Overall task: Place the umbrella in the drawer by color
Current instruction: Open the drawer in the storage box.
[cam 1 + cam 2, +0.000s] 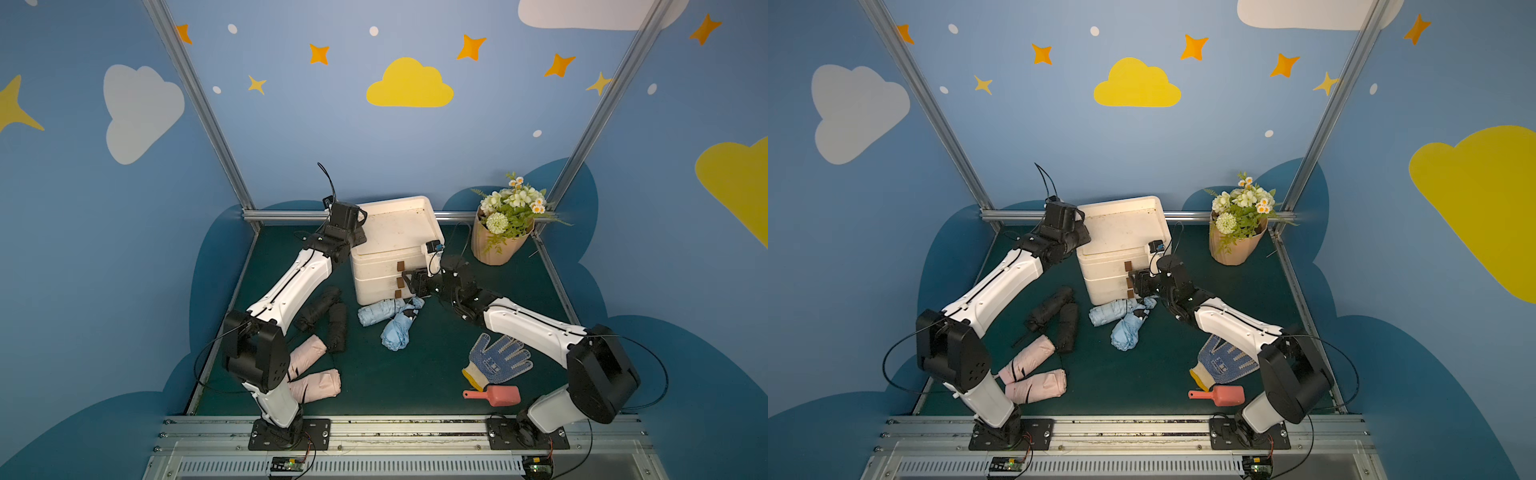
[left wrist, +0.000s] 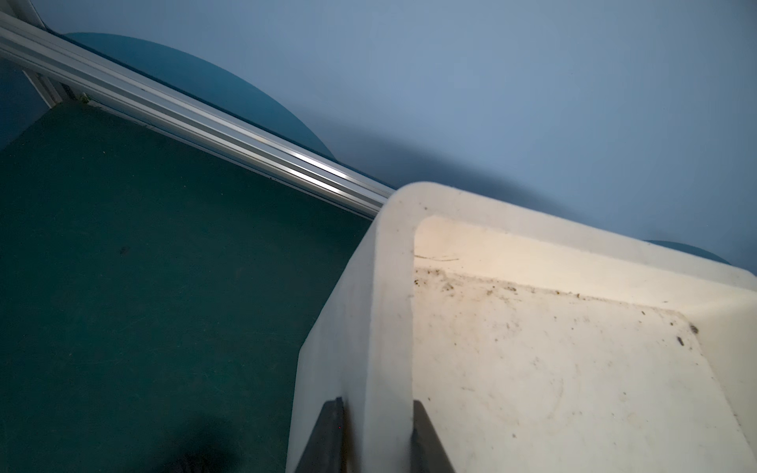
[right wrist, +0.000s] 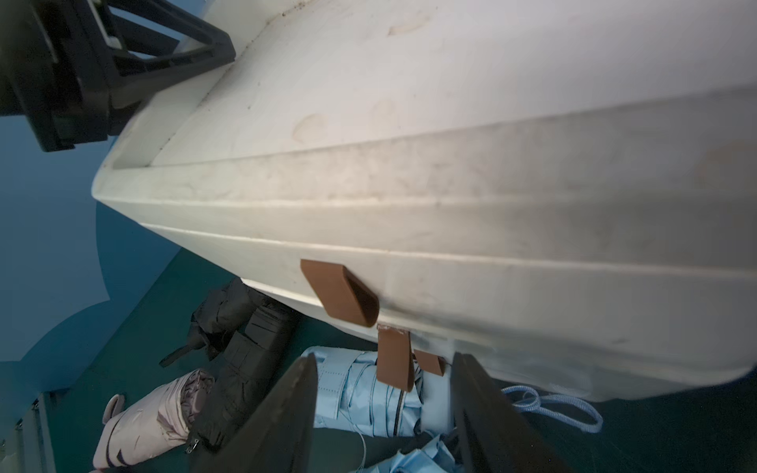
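Right wrist view: right gripper (image 3: 385, 357) half-open around brown drawer tab (image 3: 394, 366).

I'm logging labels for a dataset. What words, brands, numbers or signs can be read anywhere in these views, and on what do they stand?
Nothing is legible in any view.
On the white knitted glove with blue dots: a blue printed mark in its middle, too small and blurred to read.
On the white three-drawer plastic cabinet: no writing; its brown pull tabs are blank.
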Controlling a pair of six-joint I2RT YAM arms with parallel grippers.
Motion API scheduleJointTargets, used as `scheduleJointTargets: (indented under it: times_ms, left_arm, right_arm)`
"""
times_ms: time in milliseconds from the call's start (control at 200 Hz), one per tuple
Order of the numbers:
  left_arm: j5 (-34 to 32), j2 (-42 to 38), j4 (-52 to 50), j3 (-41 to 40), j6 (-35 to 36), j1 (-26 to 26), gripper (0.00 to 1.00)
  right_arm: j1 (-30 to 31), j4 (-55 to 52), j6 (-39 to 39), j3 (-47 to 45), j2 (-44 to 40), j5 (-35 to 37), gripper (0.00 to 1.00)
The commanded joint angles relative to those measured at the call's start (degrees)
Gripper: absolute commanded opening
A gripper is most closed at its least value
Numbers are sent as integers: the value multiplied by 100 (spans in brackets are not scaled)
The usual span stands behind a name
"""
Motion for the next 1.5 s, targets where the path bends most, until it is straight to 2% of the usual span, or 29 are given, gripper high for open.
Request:
scheduleJointTargets:
  times_ms: [0,245,345,576,726,1056,1286,1497]
  left_arm:
    - [1486,99,-210,-85,-1051,-371,3]
    - [1708,178,-203,45,-975,-426,3]
    - [1814,220,-216,82,-950,-431,3]
    - [1845,225,-211,106,-872,-462,3]
    - [1843,258,-216,130,-793,-459,3]
    - [2015,656,-375,722,-433,-429,3]
    - [1935,936,-466,1109,-415,-385,3]
    - [1974,1013,-462,1161,-370,-299,3]
  right_arm:
    - [52,493,194,266,105,106,55]
    - [104,542,275,554,483,167,54]
    - [124,623,346,570,557,199,50]
    - [143,670,284,557,510,254,23]
    - [147,595,174,450,353,367,0]
    - [387,-190,163,-179,-528,667,0]
    - [950,-463,295,-1060,-1525,1307,0]
    - [1323,-825,479,-1710,-2310,1513,0]
